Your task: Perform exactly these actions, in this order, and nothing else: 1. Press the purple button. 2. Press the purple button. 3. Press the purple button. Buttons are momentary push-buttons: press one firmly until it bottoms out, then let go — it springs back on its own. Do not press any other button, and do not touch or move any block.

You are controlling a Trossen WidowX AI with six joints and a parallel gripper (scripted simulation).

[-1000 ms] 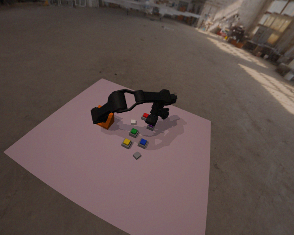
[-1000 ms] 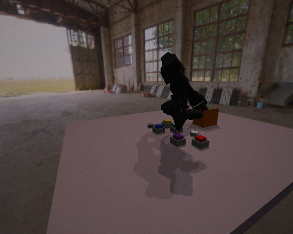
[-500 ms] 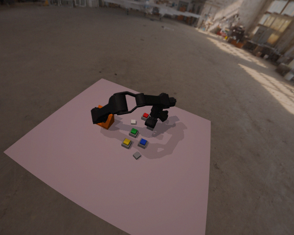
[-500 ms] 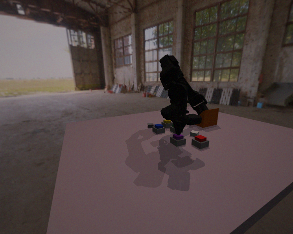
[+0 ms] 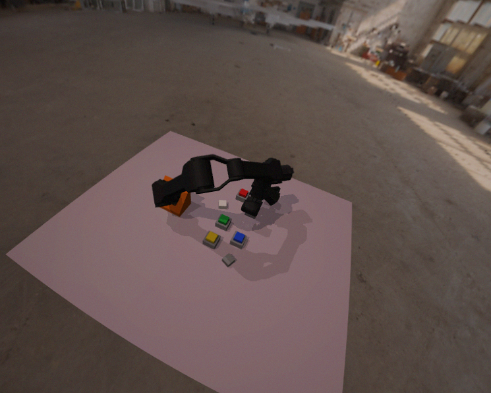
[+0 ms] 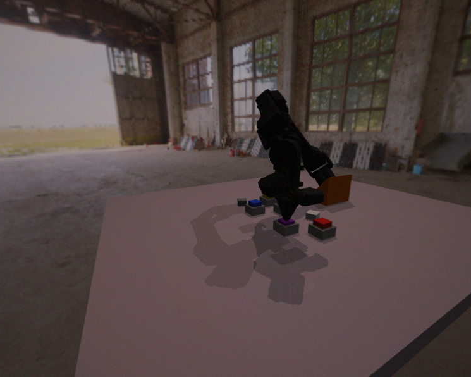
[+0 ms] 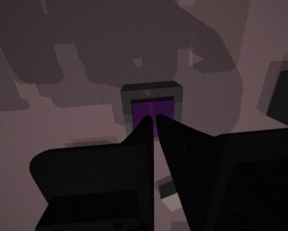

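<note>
Wrist view shows you the black parallel-jaw gripper [image 7: 153,116] with its jaws drawn together on nothing, forming one narrow tip that rests on the near half of the square purple push-button [image 7: 152,109] in its grey housing. Together like that, they work as a single poking finger, which suits a small cap. From the exterior view, the tip sits right on the cap [image 6: 286,221], so you appear to be in a press; which of the three it is cannot be told.

The button stands toward the middle of the pale pink surface [image 6: 186,324], with the red push-button [image 6: 322,222] just beside it and the small white block [image 6: 311,214] close behind. Room is tight on that side, so lift straight up. The surface's edges are well apart from you all round.
</note>
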